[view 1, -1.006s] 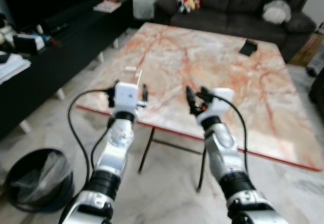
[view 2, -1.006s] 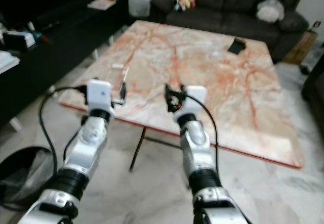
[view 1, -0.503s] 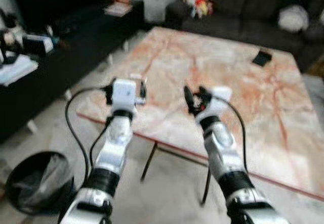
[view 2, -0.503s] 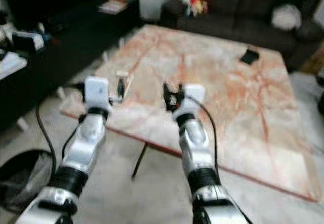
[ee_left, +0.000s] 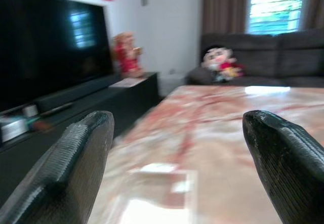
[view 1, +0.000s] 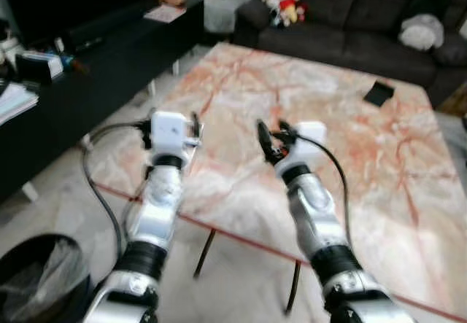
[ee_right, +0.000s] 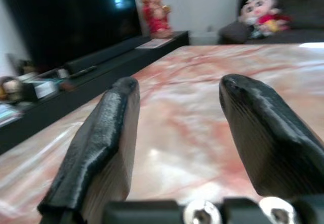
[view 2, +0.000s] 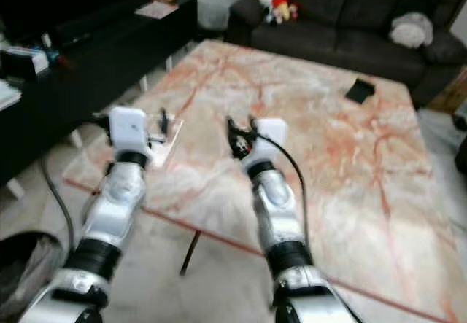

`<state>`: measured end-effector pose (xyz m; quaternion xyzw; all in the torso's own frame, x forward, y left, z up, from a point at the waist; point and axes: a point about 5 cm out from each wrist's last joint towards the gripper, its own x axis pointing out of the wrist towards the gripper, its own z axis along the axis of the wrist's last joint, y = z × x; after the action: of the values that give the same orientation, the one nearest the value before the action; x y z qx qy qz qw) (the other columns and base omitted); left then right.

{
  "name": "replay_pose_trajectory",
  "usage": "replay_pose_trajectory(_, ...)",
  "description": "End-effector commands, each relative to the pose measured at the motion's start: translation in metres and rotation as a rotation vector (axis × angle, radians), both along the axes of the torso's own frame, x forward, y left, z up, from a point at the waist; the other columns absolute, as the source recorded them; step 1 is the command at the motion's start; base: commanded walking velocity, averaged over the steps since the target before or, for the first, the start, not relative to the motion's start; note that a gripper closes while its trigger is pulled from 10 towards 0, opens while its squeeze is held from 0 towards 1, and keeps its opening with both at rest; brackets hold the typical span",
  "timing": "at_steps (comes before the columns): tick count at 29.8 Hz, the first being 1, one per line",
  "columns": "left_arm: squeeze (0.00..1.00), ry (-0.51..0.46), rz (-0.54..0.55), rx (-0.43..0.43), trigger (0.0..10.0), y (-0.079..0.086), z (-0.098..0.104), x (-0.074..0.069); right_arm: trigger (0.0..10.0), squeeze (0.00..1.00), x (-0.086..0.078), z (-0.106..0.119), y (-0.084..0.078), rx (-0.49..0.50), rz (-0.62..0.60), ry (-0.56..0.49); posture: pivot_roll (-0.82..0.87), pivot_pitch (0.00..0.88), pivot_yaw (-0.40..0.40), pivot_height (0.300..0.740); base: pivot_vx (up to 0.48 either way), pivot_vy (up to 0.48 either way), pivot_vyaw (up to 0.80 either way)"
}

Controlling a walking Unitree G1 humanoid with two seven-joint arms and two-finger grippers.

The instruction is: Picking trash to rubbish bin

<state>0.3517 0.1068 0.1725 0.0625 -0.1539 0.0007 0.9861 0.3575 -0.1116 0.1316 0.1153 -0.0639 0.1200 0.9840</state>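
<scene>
Two grippers hang over the near part of a pink-veined marble table (view 1: 241, 90). Far left on the floor sits the black rubbish bin (view 1: 33, 279), lined with a clear bag. The left gripper (ee_left: 174, 158) has its fingers spread wide; past them, on the tabletop, lies a clear, flat piece of trash (ee_left: 158, 168). The right gripper (ee_right: 177, 128) also holds its fingers apart, with nothing between them. A small dark object (view 1: 379, 92) lies at the table's far right, before the sofa (view 1: 350, 17).
</scene>
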Motion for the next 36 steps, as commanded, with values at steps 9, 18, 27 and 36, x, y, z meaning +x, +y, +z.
replay_pose_trajectory(9,0.00,-0.011,0.025,0.003,10.0,0.009,0.004,0.001,10.0,0.00,0.002,0.007,0.008,0.033,0.015,-0.009,0.21,0.000,-0.110,0.740,0.412,0.000,0.00)
replay_pose_trajectory(18,0.00,-0.015,0.025,0.005,10.0,0.010,0.005,0.001,10.0,0.00,0.002,0.007,0.009,0.028,0.021,-0.012,0.21,0.000,-0.105,0.740,0.412,0.000,0.00)
replay_pose_trajectory(27,0.00,-0.016,0.024,0.008,10.0,0.010,0.006,0.002,10.0,0.00,0.002,0.006,0.010,0.030,0.022,-0.007,0.21,0.000,-0.103,0.740,0.412,0.000,0.00)
replay_pose_trajectory(36,0.00,0.034,0.032,0.038,10.0,0.010,-0.006,0.001,10.0,0.00,0.001,0.005,0.011,0.031,0.026,0.000,0.21,0.000,-0.100,0.740,0.127,0.000,0.00)
